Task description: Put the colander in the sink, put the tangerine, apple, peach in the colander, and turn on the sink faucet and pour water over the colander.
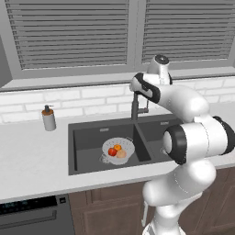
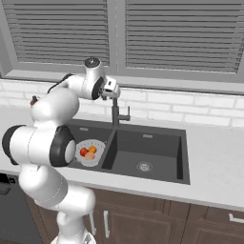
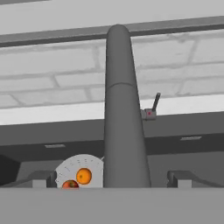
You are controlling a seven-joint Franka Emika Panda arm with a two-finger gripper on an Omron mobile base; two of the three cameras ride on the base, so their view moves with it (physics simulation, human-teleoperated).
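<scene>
The hand [image 2: 113, 92] hung at the top of the sink faucet [image 2: 116, 110], just left of centre in the right base view and above centre in the left base view, at the end of an arm that reached up and over the basin. In the hand view its two finger tips [image 3: 41, 178] rose at the lower left and lower right with the faucet's dark spout standing between them, so the hand was spread wide and gripped nothing; whether either tip touched the spout could not be told. It probably sat there because the fruit was already loaded and only the water was left, with the small side lever [image 3: 152, 107] lying right of the spout, near the middle of that view, apart from both tips. No stream ran from the spout. Lower in the left base view, the colander [image 1: 118, 150] rested on the floor of the left basin of the sink [image 1: 92, 135], a spot that would let water drain through it. In it lay the apple [image 1: 112, 151], the tangerine [image 1: 118, 147] and the peach [image 1: 121, 154], bunched close together. A grey soap dispenser [image 1: 48, 118] stood on the tabletop [image 1: 32, 156] at the left, well apart from the sink.
</scene>
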